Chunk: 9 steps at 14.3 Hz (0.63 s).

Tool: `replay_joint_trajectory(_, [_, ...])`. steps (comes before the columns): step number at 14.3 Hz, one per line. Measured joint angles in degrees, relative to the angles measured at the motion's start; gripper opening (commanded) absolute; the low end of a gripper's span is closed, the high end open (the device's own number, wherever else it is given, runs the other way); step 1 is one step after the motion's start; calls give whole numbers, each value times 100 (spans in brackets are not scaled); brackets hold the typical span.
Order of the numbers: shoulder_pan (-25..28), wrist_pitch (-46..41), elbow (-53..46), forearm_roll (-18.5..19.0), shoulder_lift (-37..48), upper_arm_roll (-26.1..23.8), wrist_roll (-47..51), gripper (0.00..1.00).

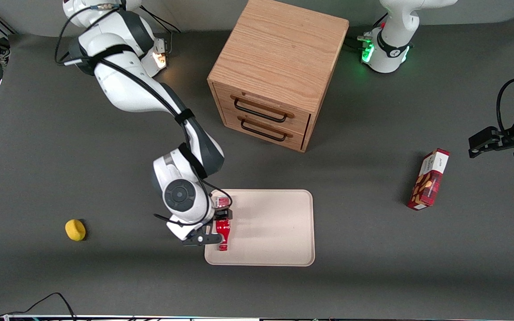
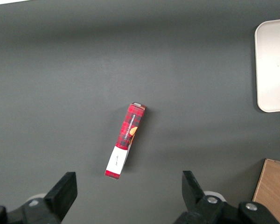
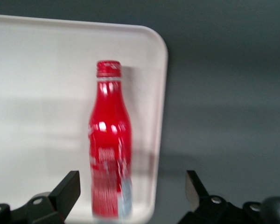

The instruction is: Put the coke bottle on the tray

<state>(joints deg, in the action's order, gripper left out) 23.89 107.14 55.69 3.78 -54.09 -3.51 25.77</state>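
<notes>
The coke bottle (image 1: 224, 235) lies flat on the tray (image 1: 275, 232), close along the tray's rim at the working arm's end, its red cap pointing toward the front camera. In the right wrist view the bottle (image 3: 109, 144) rests on the cream surface just inside the low rim (image 3: 159, 116), and the two fingers (image 3: 65, 191) stand wide apart on either side of it, touching nothing. The hand (image 1: 212, 225) hovers over that same end of the tray, directly above the bottle, spread and empty. The tray sits on the dark grey worktop (image 1: 373, 258), nearer to the front camera than the wooden drawer cabinet (image 1: 279, 71). A red snack box (image 1: 429, 179) lies toward the parked arm's end of the worktop, well apart from the tray, and a small yellow ball (image 1: 75, 230) lies toward the working arm's end.
</notes>
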Motion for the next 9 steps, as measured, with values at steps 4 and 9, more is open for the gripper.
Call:
replay_joint_trajectory(4, [-301, -617, 948, -300, 1379, -14, 0, 100])
replay_joint_trajectory(9, [-930, -695, 3093, -368, 3477, -142, -284, 100])
